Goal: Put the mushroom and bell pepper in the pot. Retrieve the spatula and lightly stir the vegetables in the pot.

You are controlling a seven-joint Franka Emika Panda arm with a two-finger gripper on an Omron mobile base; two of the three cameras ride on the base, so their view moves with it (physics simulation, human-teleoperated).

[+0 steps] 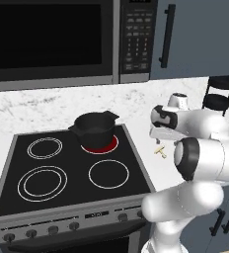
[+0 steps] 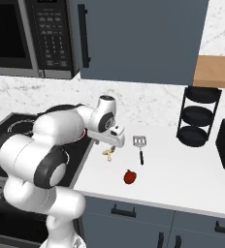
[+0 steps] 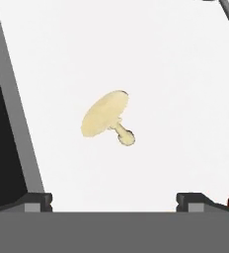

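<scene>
Hovering above the white worktop [image 2: 182, 169], the tool [image 3: 114, 200] has its two fingertips [image 3: 35, 200] spread wide with nothing between them. Directly under it lies the mushroom [image 3: 106, 117], on its side, cap and short stem both clear in the hand view; from the base views it is just a small tan lump beside the stove [image 1: 72, 168]. The right base view adds the bell pepper [image 2: 129, 177] nearer the front edge and the spatula [image 2: 140, 147] flat on the worktop, near the mushroom. The left base view shows the pot [image 1: 94, 129] on the glowing red rear burner [image 1: 100, 144], well apart from the mushroom.
</scene>
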